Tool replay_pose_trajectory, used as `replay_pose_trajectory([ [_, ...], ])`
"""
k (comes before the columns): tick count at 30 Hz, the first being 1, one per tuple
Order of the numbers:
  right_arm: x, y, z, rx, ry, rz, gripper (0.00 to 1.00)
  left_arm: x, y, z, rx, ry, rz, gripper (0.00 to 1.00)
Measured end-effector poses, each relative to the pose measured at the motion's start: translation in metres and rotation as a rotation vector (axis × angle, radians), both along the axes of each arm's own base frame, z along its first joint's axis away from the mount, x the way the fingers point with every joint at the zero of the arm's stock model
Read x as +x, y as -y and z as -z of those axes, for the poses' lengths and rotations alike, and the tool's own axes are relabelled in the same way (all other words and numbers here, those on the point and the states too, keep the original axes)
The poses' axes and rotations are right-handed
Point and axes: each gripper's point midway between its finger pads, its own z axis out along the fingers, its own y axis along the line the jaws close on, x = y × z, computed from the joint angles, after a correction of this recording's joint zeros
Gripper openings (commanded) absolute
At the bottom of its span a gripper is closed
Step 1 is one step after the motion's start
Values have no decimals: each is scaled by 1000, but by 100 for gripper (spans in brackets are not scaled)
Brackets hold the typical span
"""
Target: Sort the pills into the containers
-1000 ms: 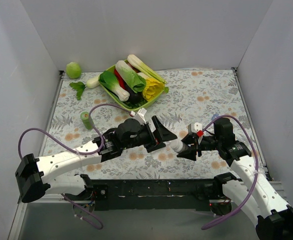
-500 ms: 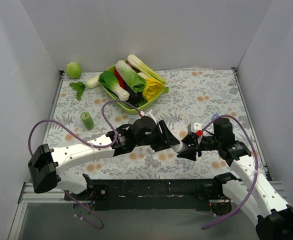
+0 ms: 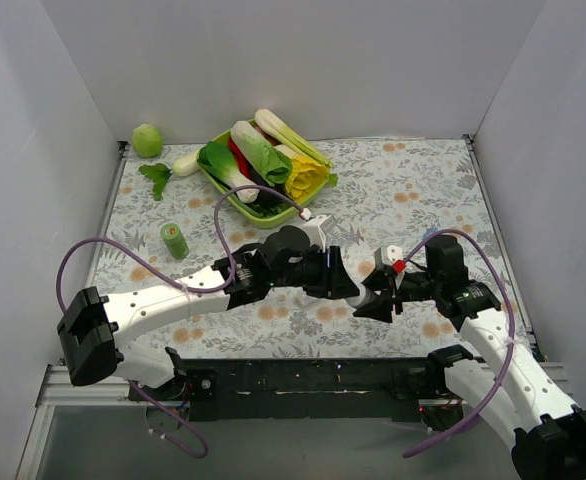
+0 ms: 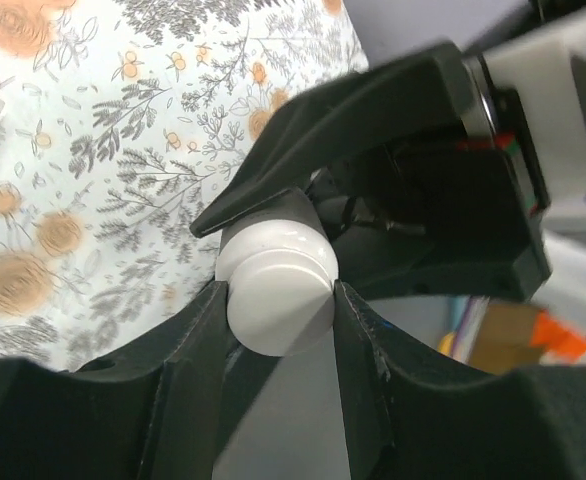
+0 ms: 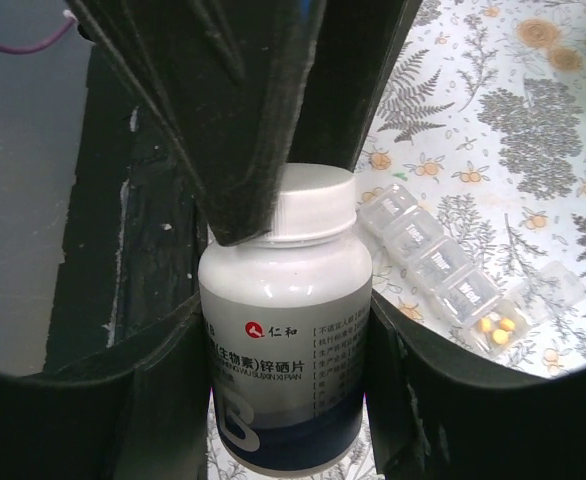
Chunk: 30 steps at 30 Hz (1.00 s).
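A white pill bottle (image 5: 283, 350) with a blue-and-grey label is held off the table, my right gripper (image 5: 283, 312) shut on its body. My left gripper (image 4: 278, 292) is shut on the bottle's white cap (image 4: 278, 285), one finger pressing each side. From above, the two grippers meet at the bottle (image 3: 352, 291) near the table's front middle. The containers (image 5: 438, 268), a clear compartment strip, lie on the cloth just beyond the bottle. One open compartment holds yellow pills (image 5: 497, 330).
A green tray (image 3: 231, 198) of toy vegetables stands at the back centre-left. A green ball (image 3: 147, 139) lies in the far left corner and a small green cylinder (image 3: 174, 240) stands on the left. White walls close in three sides.
My left gripper has moved right to the bottle and shut on its cap. The right arm and the bottle have stayed still.
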Motion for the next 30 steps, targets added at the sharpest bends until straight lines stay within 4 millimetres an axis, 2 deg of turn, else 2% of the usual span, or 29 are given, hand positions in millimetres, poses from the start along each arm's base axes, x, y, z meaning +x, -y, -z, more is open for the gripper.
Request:
replay_pose_trajectory([
  [1,-1,0,0,3,-11,-5,2,-2,0,1,7,50,52,2],
  [4,-6,-2,1,13,-49,-19,2,-8,-2,4,38,187,184,27],
  [5,-7,-2,2,14,-60,-21,2,-8,-2,5,48,228,214,49],
  [7,-7,-2,2,18,-67,-22,2,-7,-2,5,64,299,254,66],
  [9,-9,-3,0,32,-77,-31,2,-8,-4,7,85,345,280,95],
  [10,-10,-3,-2,39,-74,-35,2,-8,-5,6,91,364,286,98],
  [13,-11,-4,-6,51,-61,-42,2,-7,-11,-9,69,404,244,98],
  [19,-12,-5,-7,60,-52,-50,2,-4,-36,-64,-65,423,127,98],
  [21,-12,-5,-7,60,-51,-50,3,-5,-36,-70,-89,391,112,96],
  [24,-11,-5,-7,60,-52,-50,3,-8,-28,-59,-84,293,122,85],
  [28,-11,-5,-7,60,-52,-50,3,-10,-17,-21,2,149,139,78],
  [30,-11,-5,-7,60,-52,-50,3,-11,-15,-4,46,99,141,69],
])
